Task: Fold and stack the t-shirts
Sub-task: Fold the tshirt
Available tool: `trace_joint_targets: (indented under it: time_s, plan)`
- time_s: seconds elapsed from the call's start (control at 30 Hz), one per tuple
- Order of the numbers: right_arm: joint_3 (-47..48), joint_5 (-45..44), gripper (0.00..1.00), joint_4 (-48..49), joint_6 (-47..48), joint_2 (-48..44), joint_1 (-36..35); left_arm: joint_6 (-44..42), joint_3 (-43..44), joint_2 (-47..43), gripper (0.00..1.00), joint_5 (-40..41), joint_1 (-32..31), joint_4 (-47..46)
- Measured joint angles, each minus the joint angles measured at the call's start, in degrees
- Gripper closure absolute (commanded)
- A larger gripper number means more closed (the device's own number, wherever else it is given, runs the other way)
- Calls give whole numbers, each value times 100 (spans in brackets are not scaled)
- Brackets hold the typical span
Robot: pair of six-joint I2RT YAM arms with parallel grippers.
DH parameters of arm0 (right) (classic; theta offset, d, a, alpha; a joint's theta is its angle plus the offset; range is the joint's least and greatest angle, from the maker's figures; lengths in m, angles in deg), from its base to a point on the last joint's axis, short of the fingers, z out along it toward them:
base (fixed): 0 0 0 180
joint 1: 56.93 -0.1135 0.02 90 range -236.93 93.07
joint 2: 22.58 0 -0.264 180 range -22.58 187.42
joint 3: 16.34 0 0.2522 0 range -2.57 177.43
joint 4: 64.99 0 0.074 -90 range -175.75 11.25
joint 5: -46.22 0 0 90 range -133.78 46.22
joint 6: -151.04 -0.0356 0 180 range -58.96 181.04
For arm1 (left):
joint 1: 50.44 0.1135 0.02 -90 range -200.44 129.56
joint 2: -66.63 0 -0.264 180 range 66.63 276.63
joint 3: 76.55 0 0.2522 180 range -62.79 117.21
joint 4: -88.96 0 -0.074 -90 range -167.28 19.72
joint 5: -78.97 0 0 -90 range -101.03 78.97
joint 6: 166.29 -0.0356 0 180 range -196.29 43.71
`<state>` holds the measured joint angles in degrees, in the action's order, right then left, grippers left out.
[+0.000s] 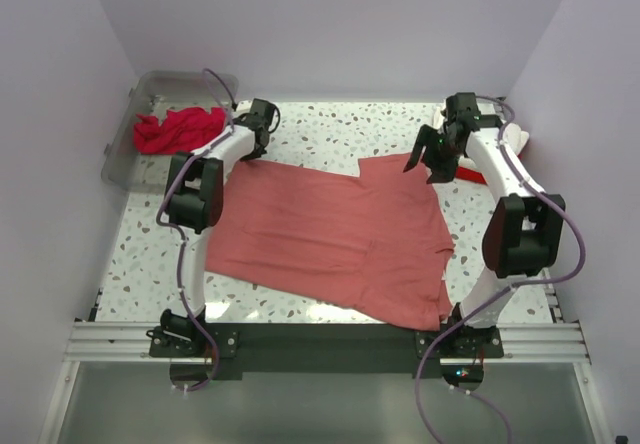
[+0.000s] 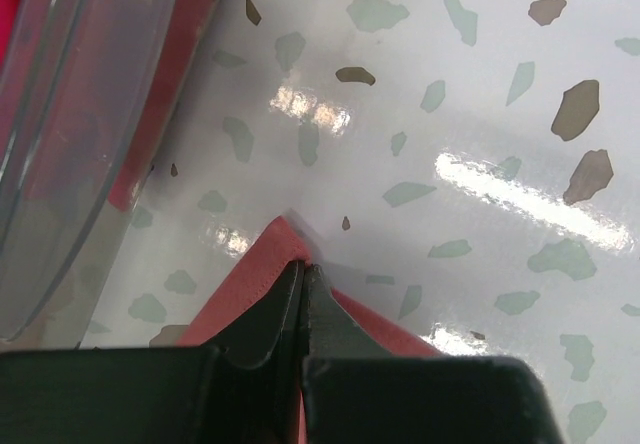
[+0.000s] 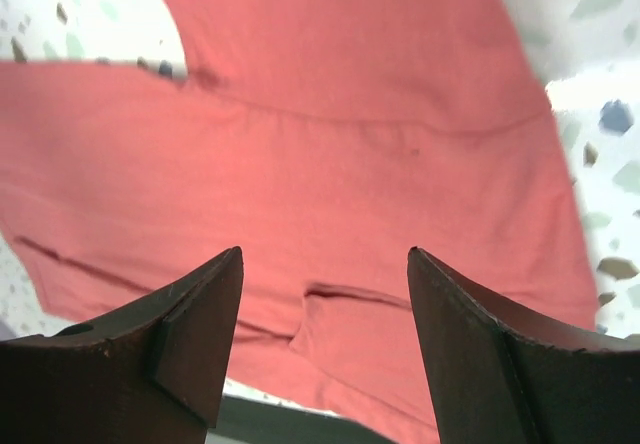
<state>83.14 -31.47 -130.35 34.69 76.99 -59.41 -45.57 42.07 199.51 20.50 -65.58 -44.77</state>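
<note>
**Now spreading the shirt: one corner pinned, the other arm free**

The speckled surface [image 1: 330, 129] carries the large faded coral-red t-shirt [image 1: 330, 234]. It lies open across the middle, between the two arms. The shirt is mostly flat and in a single layer. A flap, likely a sleeve, juts from its far edge, and shallow creases run down the body. The right wrist view shows one small ridge in the cloth. From this layout, no fold appears to have been made yet.

At the far left a clear plastic bin [image 1: 125, 154] holds the bright red t-shirt [image 1: 178, 127], crumpled and apart from the work.

The left gripper [image 2: 303, 269] sits at the coral-red shirt's far left corner. Its jaws are closed on the tip of the hem, probably to anchor that corner or draw it taut. The right gripper [image 3: 325, 254] hovers above the far right part of the shirt. Its jaws are spread wide and hold nothing, seemingly poised to take the opposite corner or the sleeve.
</note>
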Motion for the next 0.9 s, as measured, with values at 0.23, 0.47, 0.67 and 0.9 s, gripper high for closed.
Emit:
trace_joint_targets:
  time_s: [0.23, 0.47, 0.67, 0.9]
  plan:
    - [1062, -448, 35, 337, 111, 1093, 0, -13, -328, -197, 100, -109, 0, -205]
    - [1502, -1016, 40, 748, 278, 2000, 0, 15, -426, -280, 100, -234, 0, -203]
    - [1797, -1370, 41, 951, 452, 2485, 0, 20, -437, -304, 100, -337, 0, -164]
    - [2212, -1659, 42, 1161, 619, 2894, 0, 24, -435, -304, 100, -391, 2, -160]
